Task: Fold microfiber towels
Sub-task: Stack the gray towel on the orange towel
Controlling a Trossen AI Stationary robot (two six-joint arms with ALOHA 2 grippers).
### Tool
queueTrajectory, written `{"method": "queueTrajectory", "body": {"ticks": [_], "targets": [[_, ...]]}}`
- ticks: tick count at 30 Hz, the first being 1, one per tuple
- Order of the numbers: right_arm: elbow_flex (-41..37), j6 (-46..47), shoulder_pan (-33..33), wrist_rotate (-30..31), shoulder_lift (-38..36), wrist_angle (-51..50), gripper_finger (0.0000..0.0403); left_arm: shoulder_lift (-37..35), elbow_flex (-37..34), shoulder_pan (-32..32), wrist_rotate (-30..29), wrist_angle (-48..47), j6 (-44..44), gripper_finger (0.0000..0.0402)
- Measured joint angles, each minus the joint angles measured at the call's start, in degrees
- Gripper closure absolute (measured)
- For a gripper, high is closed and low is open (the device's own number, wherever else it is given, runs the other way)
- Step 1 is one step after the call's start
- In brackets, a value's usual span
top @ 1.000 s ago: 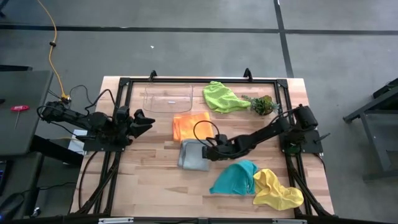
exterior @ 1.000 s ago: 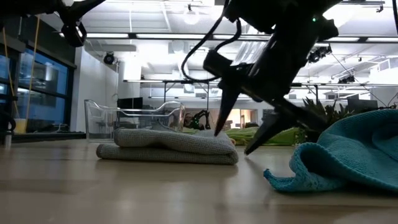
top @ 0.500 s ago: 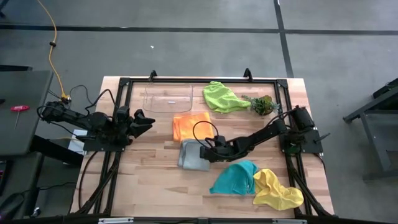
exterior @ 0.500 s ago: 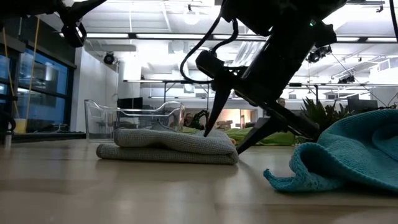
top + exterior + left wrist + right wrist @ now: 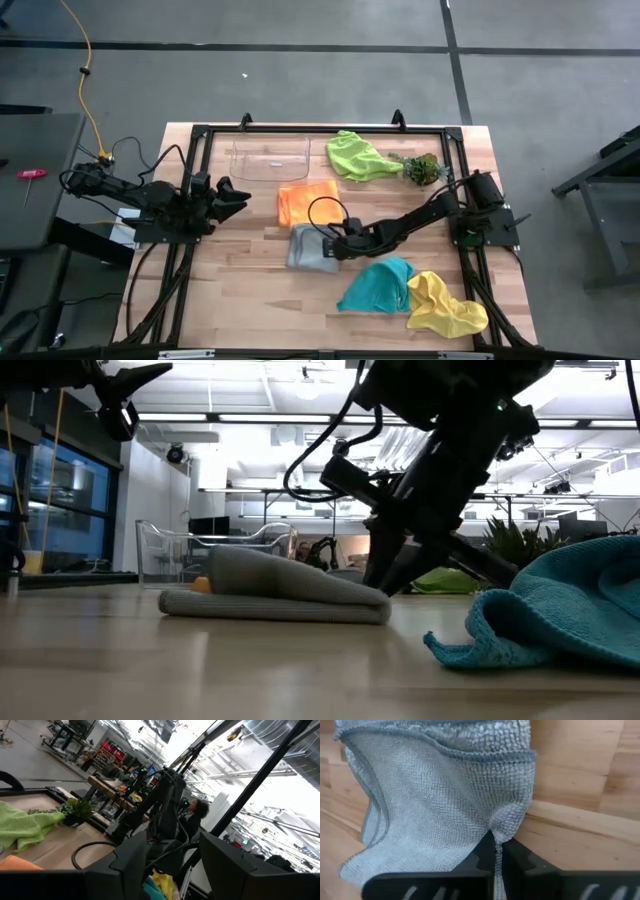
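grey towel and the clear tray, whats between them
The orange towel lies between the grey towel and the clear tray, plain in the high view.

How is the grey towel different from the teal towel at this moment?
The grey towel lies folded in a flat rectangle; the teal towel sits crumpled in a loose heap. The right claw is shut on the grey towel's edge, while neither claw touches the teal towel. Both are small cloths lying on the wooden table.
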Motion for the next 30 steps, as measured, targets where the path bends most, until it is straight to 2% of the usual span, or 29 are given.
{"method": "queueTrajectory", "body": {"ticks": [8,16,22,30], "targets": [[-0.2,-8.5,-0.1,-1.6,-8.6,-7.7,0.0402,0.0,0.0,0.0,-0.1,0.1,0.0,0.0229],[-0.1,-12.5,-0.7,-3.4,-15.1,-4.1,0.0402,0.0,0.0,0.0,-2.3,0.3,0.0,0.0229],[0.3,-16.8,-4.1,-5.0,-16.3,0.8,0.0402,0.0,0.0,0.0,-2.3,6.3,1.0,0.0229],[10.2,-26.6,-9.1,-7.2,-15.5,0.2,0.0403,0.0,0.0,0.0,1.2,15.0,6.5,0.0229]]}}
